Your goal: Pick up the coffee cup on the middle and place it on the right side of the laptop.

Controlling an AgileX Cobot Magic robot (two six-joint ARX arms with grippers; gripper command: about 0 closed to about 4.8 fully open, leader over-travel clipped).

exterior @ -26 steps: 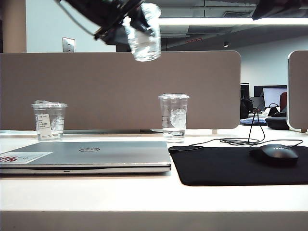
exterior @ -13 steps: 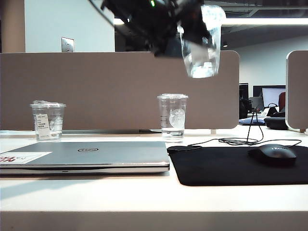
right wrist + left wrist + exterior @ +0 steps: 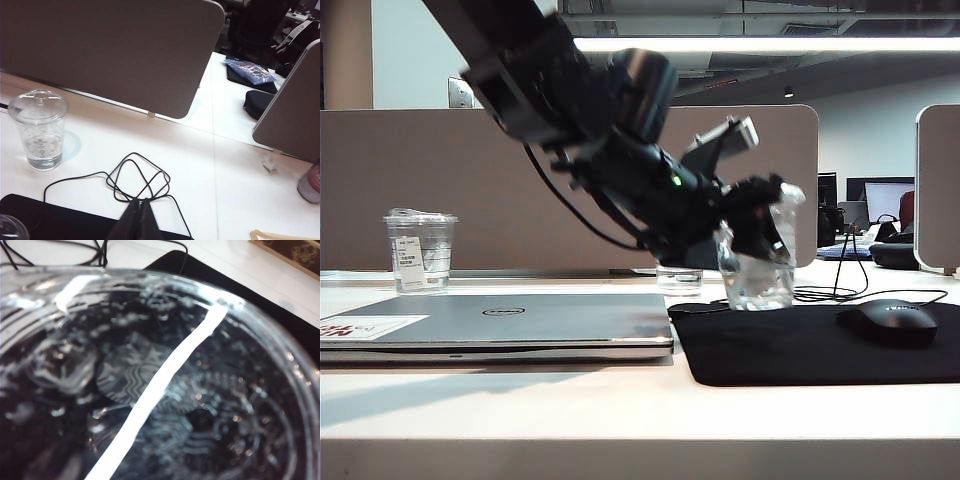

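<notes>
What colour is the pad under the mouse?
Black. The mouse pad under the mouse shows best in the exterior view.

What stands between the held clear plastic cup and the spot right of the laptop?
Nothing visible. The left gripper holds the clear plastic coffee cup just over the black mouse pad, right of the silver-grey Dell laptop; that patch looks bare.

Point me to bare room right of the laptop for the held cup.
Left gripper holds the coffee cup over the black mouse pad, bare between the laptop and mouse. Behind is crowded: cable, taller cup.
</notes>
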